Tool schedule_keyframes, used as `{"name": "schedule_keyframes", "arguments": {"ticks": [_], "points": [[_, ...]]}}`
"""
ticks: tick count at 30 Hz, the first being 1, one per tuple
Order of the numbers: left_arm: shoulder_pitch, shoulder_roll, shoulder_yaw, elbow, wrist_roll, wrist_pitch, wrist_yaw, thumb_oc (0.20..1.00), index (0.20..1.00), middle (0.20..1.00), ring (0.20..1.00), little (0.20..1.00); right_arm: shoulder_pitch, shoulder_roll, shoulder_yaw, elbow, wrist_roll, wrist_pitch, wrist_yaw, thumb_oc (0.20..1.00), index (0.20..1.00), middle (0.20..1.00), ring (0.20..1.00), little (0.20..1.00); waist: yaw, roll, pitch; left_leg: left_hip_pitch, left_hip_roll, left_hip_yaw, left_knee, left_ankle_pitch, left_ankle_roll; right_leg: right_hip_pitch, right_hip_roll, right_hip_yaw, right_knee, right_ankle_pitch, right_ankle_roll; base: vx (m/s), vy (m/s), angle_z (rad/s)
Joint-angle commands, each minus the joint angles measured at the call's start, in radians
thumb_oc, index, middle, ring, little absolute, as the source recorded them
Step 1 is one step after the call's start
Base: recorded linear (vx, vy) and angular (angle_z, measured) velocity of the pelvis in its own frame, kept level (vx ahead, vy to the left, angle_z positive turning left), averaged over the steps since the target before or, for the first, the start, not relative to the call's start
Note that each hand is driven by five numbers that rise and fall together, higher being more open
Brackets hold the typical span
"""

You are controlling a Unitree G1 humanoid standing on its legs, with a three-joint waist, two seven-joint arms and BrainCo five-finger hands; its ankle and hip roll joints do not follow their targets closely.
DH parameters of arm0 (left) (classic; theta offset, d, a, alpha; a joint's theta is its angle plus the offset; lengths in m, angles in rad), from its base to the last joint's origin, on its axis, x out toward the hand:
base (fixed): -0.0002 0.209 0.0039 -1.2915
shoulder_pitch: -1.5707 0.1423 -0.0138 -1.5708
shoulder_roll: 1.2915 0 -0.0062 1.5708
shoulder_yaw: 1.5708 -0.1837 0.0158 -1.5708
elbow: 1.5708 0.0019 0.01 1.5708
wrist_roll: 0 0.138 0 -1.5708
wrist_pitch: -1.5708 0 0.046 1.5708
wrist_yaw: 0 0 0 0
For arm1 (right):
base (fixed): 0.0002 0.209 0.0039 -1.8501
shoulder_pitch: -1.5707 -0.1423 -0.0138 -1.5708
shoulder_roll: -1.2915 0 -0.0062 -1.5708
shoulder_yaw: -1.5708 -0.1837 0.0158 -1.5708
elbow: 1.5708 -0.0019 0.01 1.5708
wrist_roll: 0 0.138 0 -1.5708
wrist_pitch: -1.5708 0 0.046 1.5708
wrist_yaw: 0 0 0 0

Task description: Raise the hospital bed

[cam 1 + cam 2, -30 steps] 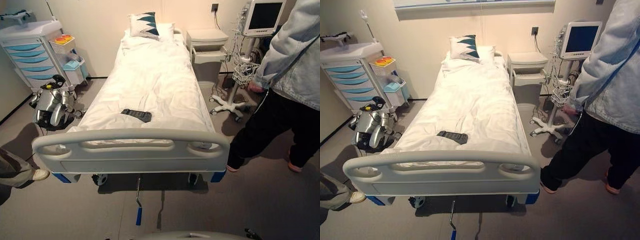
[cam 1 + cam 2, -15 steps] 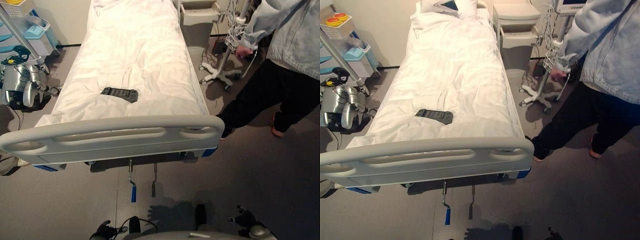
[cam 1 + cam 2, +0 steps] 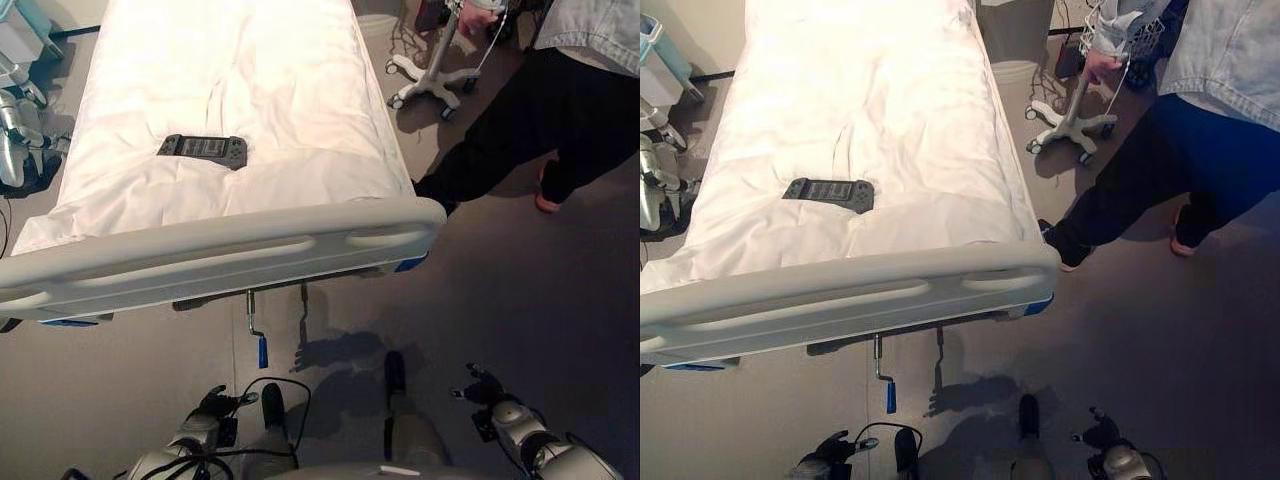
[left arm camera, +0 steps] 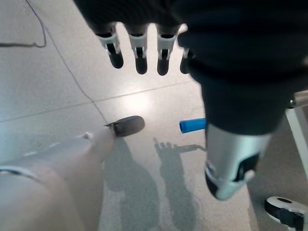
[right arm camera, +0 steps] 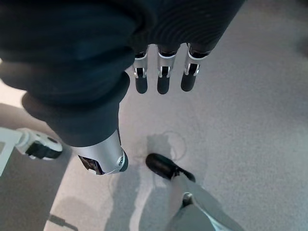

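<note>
Crank (image 3: 256, 330) under footboard (image 3: 200, 262): rigid metal, likely stiff. Grip blue handle (image 4: 192, 125), ahead of left hand (image 4: 144, 43). Both hands' fingers relaxed, empty; right hand (image 5: 163, 72) idle.

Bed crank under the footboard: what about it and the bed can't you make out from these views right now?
- Crank: its upper shaft and mount are hidden behind the footboard in both eye views; in the left wrist view the left hand covers all but its blue grip.
- Bed's head end: cut off by the top edge.
</note>
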Motion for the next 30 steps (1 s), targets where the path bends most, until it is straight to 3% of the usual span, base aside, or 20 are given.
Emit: {"name": "schedule_keyframes", "arguments": {"ticks": [1,9,18,30], "points": [[-0.043,0.03,-0.008,0.05,-0.035,0.004,0.009,1.0,1.0,1.0,1.0,1.0,-0.037,-0.011,0.045,0.001,-0.015,0.015,-0.01,1.0,1.0,1.0,1.0,1.0,-0.009,-0.045,0.02,-0.075,-0.016,-0.04,0.079,0.011,0.066,-0.06,-0.028,0.012,0.118,-0.032,0.012,-0.02,0.01,0.04],[-0.105,0.033,-0.015,0.027,-0.094,0.002,0.028,1.0,1.0,1.0,1.0,1.0,-0.077,-0.02,0.065,-0.02,-0.014,0.013,-0.025,1.0,1.0,1.0,1.0,1.0,-0.015,-0.056,0.061,-0.156,-0.024,-0.051,0.129,0.01,0.067,-0.122,-0.026,0.019,0.136,-0.02,0.007,-0.06,-0.004,0.03],[-0.227,0.062,-0.044,-0.014,-0.148,-0.001,0.074,1.0,1.0,1.0,1.0,1.0,-0.184,-0.043,0.114,-0.089,0.0,0.002,-0.067,1.0,1.0,1.0,1.0,1.0,-0.035,-0.083,0.1,-0.427,-0.015,-0.068,0.298,-0.011,0.058,-0.344,-0.005,0.055,0.191,0.011,-0.003,-0.11,-0.023,-0.03],[-0.336,0.114,-0.05,-0.059,-0.215,-0.005,0.118,1.0,1.0,1.0,1.0,1.0,-0.233,-0.072,0.134,-0.199,0.023,-0.02,-0.107,1.0,1.0,1.0,1.0,1.0,-0.061,-0.097,0.126,-0.648,-0.001,-0.08,0.371,-0.014,0.059,-0.551,0.006,0.074,0.234,0.028,-0.004,-0.06,-0.011,-0.03]]}}
